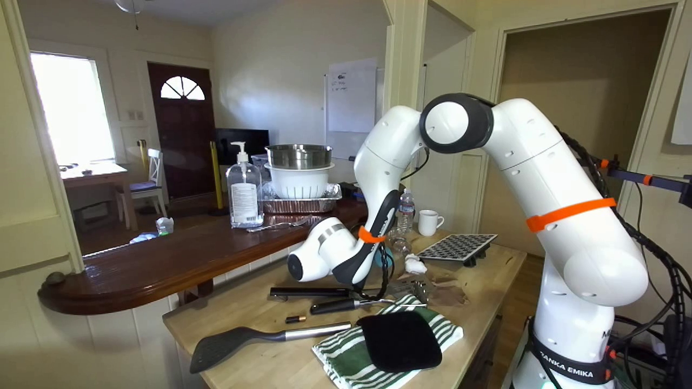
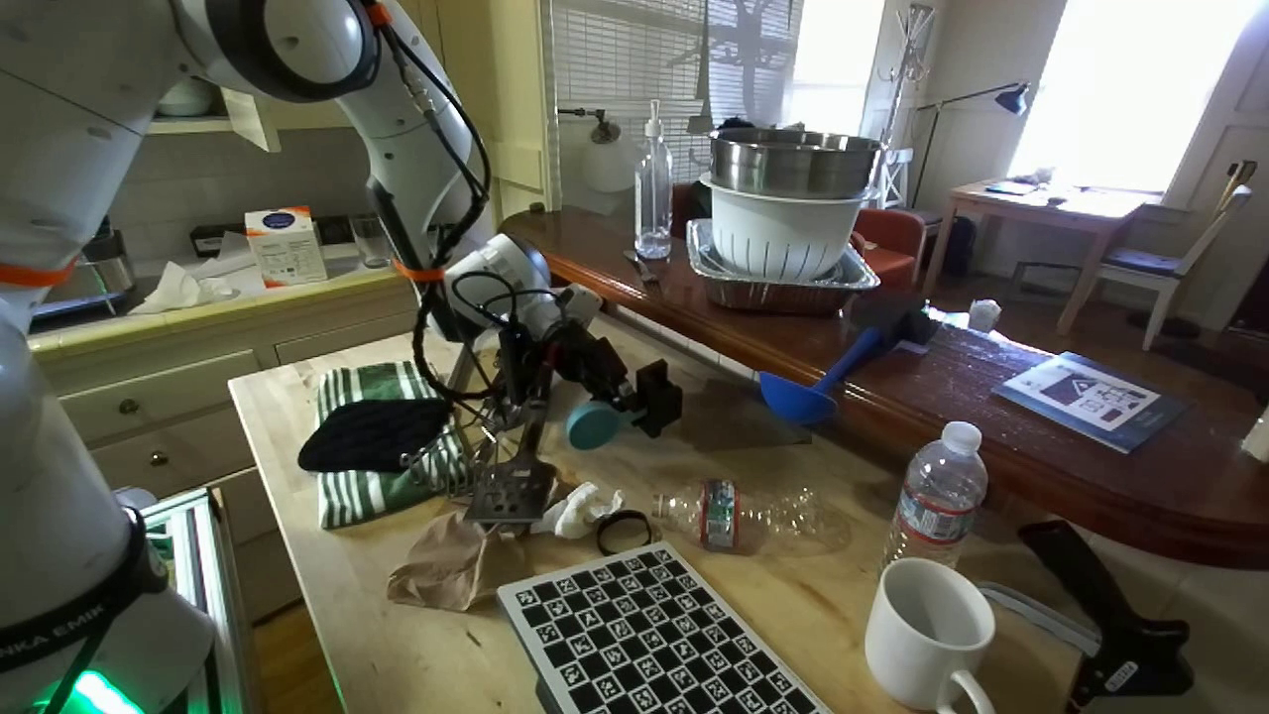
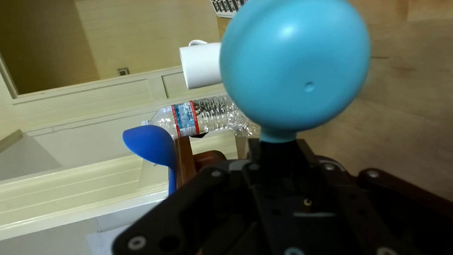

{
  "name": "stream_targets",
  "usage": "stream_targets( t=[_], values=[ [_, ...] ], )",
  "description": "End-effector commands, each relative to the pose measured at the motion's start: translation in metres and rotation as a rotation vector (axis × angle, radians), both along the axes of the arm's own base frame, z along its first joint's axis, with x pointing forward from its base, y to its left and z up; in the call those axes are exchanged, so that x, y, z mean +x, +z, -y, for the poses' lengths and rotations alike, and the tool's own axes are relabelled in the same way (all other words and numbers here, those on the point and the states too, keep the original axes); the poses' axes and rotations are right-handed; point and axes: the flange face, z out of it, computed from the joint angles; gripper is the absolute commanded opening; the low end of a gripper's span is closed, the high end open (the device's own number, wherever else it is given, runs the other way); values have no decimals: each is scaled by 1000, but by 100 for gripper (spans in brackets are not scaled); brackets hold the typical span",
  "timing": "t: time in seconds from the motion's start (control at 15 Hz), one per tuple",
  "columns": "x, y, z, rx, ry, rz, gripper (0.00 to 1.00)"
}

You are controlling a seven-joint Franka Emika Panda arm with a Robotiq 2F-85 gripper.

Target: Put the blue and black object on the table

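The blue and black object has a rounded light-blue head that fills the top middle of the wrist view, with a narrow neck leading to a black part. My gripper is shut on the black part, with a finger on each side. In an exterior view the blue head hangs beside the gripper, above the pale-wood table. In an exterior view only a bit of the blue head shows behind the arm, and the fingers are hidden. The table runs under the arm.
A clear bottle lies near the held object; an upright bottle, mug and checkered board stand beyond. A striped towel with black cloth and spatula lie on the table. A blue ladle overhangs the brown counter.
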Motion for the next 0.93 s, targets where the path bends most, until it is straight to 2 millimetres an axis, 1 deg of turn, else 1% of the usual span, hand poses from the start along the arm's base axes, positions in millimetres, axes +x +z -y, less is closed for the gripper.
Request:
stream_targets(
  t=[0.0, 0.13, 0.2, 0.27, 0.4, 0.47, 0.6, 0.73, 0.87],
  values=[
    [-5, -11, -1, 9, 55, 14, 6],
    [-6, -13, -2, 15, 67, 12, 8],
    [-6, -14, -2, 16, 72, 13, 36],
    [-6, -14, -2, 14, 79, 15, 39],
    [-5, -13, -2, 16, 83, 20, 50],
    [-4, -12, -2, 14, 85, 22, 46],
    [-4, -12, -2, 13, 89, 26, 49],
    [-3, -9, -4, 11, 97, 31, 62],
    [0, -5, -8, 15, 108, 37, 83]
  ],
)
